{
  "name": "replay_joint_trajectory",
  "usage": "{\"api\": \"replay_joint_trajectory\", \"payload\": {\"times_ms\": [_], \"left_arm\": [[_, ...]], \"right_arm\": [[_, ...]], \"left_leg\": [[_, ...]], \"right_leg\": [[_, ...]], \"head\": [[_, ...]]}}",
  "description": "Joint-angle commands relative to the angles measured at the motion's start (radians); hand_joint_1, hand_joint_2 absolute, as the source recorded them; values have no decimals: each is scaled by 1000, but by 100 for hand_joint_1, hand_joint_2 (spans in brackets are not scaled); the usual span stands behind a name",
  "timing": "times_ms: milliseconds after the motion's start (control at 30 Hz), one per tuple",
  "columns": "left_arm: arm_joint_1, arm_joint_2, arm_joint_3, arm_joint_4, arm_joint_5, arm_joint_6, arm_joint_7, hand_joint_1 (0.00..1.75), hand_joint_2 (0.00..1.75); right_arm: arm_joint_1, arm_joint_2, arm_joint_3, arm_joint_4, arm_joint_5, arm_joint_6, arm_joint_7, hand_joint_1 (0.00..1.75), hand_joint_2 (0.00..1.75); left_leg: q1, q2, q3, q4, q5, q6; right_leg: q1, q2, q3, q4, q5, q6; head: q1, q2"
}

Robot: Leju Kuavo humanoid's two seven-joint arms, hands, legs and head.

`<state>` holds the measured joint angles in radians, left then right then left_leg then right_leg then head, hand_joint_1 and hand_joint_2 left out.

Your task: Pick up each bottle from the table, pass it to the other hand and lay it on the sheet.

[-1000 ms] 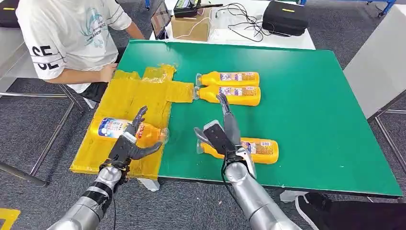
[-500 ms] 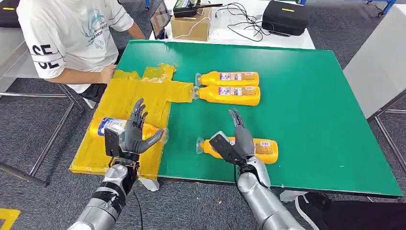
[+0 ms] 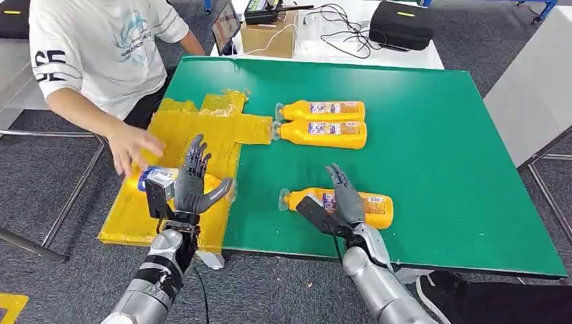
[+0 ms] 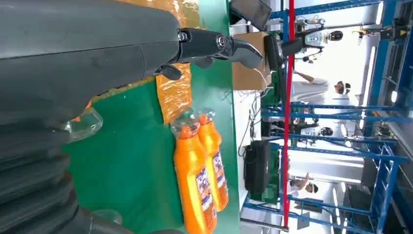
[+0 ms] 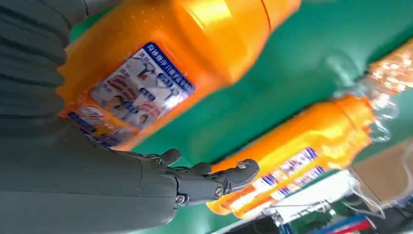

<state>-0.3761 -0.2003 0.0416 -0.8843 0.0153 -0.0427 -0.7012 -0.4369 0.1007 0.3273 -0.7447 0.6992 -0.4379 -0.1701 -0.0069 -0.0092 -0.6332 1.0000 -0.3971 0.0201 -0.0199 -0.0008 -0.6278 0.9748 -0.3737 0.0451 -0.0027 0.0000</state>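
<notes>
Head view is showing the left hand (image 3: 192,185) lifting off the sheet (image 3: 182,131), fingers spread, its bottle (image 3: 156,179) lying there at 9 o'clock while a person's hand (image 3: 131,147) is reaching in; the right hand (image 3: 337,202), open, is settling onto the near bottle (image 3: 369,204) on the counter (image 3: 438,135).

A grey robot hand (image 5: 122,180) with a ribbed cover and dark fingers (image 5: 234,175) stretched apart reaches across a green table (image 5: 292,73). Close beside it lies a large orange plastic bottle with a blue and white label (image 5: 160,63). Beyond the fingertips lie two more orange plastic bottles with clear caps (image 5: 302,151), close together. Crinkled yellow sheet (image 5: 394,68) shows at one edge.
</notes>
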Motion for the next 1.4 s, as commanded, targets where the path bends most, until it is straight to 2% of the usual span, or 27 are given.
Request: {"api": "replay_joint_trajectory", "payload": {"times_ms": [33,233,433,1400], "left_arm": [[-51,-14,44,55,8,-7,3,0,175],[-62,-16,42,75,15,-35,3,0,175],[-35,-15,19,26,-11,-35,3,0,175],[-38,-12,20,35,-20,-23,3,0,175]], "right_arm": [[-65,-17,-18,122,0,22,14,0,175],[-86,-35,0,177,46,66,54,0,175],[-71,-64,30,144,126,98,112,0,175],[-69,-69,36,131,147,112,134,0,175]], "left_leg": [[2,0,5,1,-3,-2],[2,0,5,1,-3,-2],[1,-1,5,0,-2,-1],[2,-1,5,0,-1,-1]], "right_leg": [[2,-1,6,0,-3,-2],[2,-1,6,0,-3,-2],[2,-2,6,-1,-2,-2],[2,-1,6,-1,-2,-1]], "head": [[0,0],[0,0],[0,0],[0,0]]}}
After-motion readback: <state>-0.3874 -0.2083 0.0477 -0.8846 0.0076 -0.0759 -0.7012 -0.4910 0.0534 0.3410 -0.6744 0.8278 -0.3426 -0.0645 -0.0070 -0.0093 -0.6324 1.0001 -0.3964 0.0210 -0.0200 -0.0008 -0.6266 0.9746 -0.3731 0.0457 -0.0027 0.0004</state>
